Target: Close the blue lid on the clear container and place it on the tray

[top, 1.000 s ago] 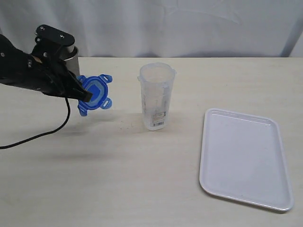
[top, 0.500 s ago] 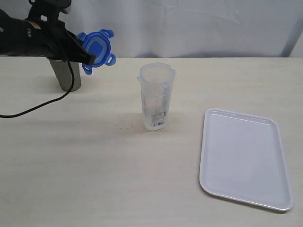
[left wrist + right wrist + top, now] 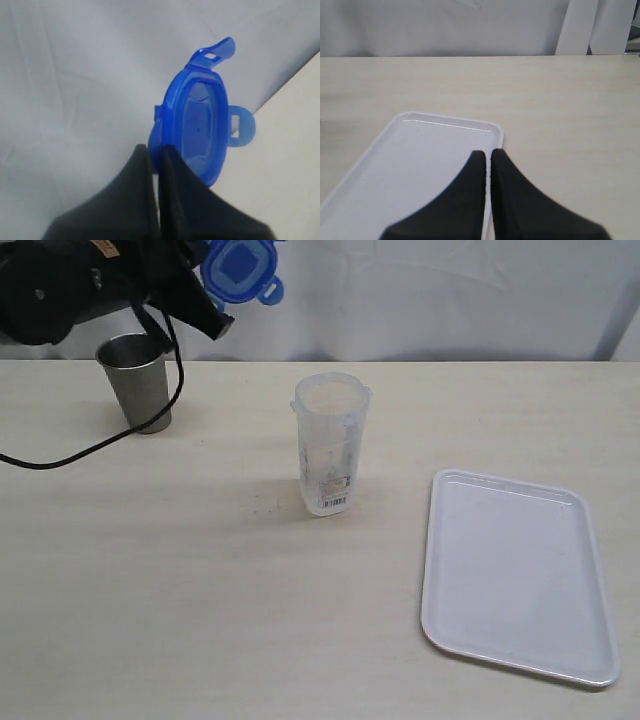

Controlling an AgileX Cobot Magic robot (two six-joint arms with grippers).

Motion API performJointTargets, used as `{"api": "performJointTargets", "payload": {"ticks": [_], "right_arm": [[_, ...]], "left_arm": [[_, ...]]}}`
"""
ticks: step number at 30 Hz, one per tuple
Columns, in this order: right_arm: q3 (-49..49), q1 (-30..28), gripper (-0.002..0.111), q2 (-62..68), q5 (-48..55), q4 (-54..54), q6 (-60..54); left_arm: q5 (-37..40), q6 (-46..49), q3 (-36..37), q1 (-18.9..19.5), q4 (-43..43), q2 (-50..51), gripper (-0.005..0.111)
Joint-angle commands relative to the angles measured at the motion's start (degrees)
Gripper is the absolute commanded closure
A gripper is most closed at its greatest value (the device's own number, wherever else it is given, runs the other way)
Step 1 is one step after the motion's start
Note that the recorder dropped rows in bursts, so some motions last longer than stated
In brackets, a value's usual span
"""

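My left tool (image 3: 159, 150) is pinching the blue lid (image 3: 240, 265) by a thin strip of its rim. It holds the lid high in the air, above and to the left of the clear container (image 3: 330, 440). The container stands upright and open near the middle of the table (image 3: 200, 590), well apart from the tray (image 3: 432, 540) on the right. My right tool (image 3: 487, 155) is pressed together with nothing in it and hangs short of the tray. My main worry is the grip. With so little of the rim between the jaws, the lid could swivel or slip out as I swing it across. It is also tilted up on edge, so I must level it first, or it may land crooked with a flap caught on the mouth. The container is tall and narrow and nothing steadies it, so a sideways push while pressing down could tip it. My cable also hangs close to the steel cup (image 3: 137, 380) and could drag it.
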Motion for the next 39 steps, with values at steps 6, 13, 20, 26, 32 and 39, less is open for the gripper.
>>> {"api": "performJointTargets", "payload": {"ticks": [6,13,20,26,32,39], "right_arm": [[0.16,0.14,0.104,-0.20,0.03,0.16,0.19],[0.16,0.14,0.104,-0.20,0.03,0.30,0.19],[0.16,0.14,0.104,-0.20,0.03,0.30,0.19],[0.16,0.14,0.104,-0.20,0.03,0.30,0.19],[0.16,0.14,0.104,-0.20,0.03,0.30,0.19],[0.16,0.14,0.104,-0.20,0.03,0.30,0.19]], "left_arm": [[-9.66,12.66,-0.73,-4.33,6.45,2.32,0.107],[-18.54,32.45,-1.77,-4.60,-9.26,6.85,0.107],[-18.16,37.42,-6.88,-5.40,-12.11,12.05,0.107],[-10.27,40.00,-7.74,-8.85,-12.05,12.64,0.107],[-8.93,41.07,-7.74,-11.48,-12.66,12.64,0.107],[-8.34,50.08,-7.74,-13.78,-17.44,12.64,0.107]]}}
